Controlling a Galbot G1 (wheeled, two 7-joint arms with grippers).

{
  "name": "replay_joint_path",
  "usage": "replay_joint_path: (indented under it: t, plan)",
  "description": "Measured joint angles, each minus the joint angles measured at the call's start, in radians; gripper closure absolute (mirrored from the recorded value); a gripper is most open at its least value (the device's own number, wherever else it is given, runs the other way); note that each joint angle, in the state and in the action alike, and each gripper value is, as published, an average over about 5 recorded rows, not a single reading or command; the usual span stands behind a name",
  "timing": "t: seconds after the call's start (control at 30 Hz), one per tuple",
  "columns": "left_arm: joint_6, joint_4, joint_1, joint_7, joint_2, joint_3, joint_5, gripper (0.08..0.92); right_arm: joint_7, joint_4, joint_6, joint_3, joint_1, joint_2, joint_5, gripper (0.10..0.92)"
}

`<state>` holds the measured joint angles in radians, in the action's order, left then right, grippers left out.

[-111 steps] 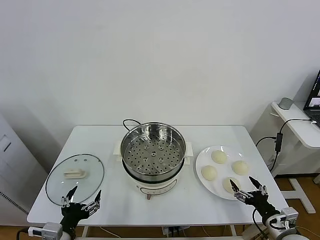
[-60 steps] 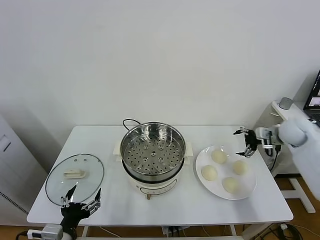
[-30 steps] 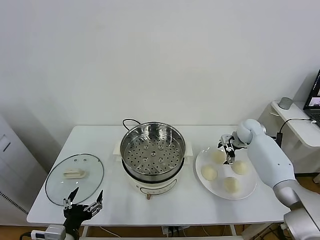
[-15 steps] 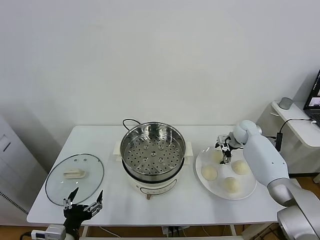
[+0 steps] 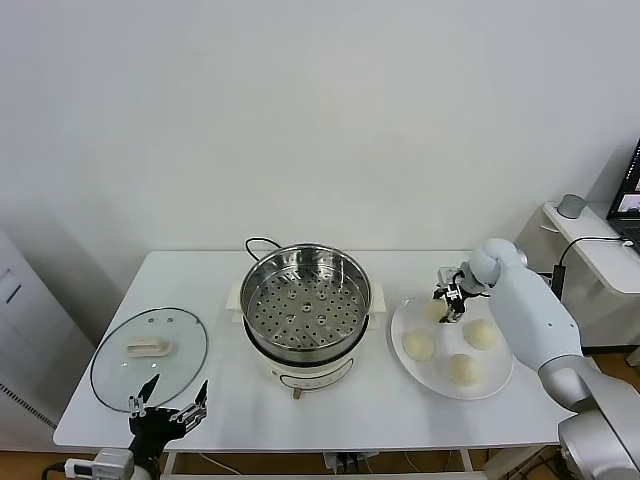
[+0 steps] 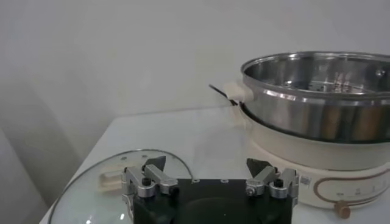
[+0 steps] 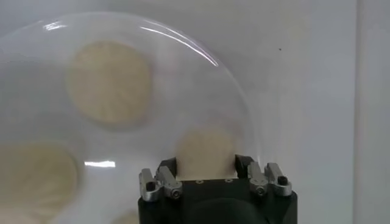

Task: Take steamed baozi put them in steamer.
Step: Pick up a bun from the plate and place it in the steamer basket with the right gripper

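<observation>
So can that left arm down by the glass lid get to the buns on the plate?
Probably not easily: the left gripper sits at the table's near left edge, and the steamer stands between it and the buns on the plate.

Bright, even, diffuse light with faint shadows; glare streaks the plate (image 7: 201, 55) rim beyond the right gripper's (image 7: 206, 165) fingers, and the steamer (image 5: 306, 297) glints. Right wrist view is soft, buns (image 7: 108, 82) blurred; head view sharp
</observation>
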<state>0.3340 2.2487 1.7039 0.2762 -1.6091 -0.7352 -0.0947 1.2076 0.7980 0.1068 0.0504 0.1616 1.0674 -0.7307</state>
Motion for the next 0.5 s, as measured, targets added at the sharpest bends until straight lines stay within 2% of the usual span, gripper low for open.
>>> replay_joint_path:
  t: [0.3,0.5]
  plan:
    - [0.019,-0.004,-0.016,-0.013,0.000,0.000,-0.029,0.177,0.076,-0.002,-0.012,0.203,-0.223,0.011,0.209,0.465]
    - [0.027,0.003,-0.021,-0.023,0.000,-0.003,-0.041,0.177,0.162,-0.066,0.069,0.359,-0.413,0.098,0.401,0.465]
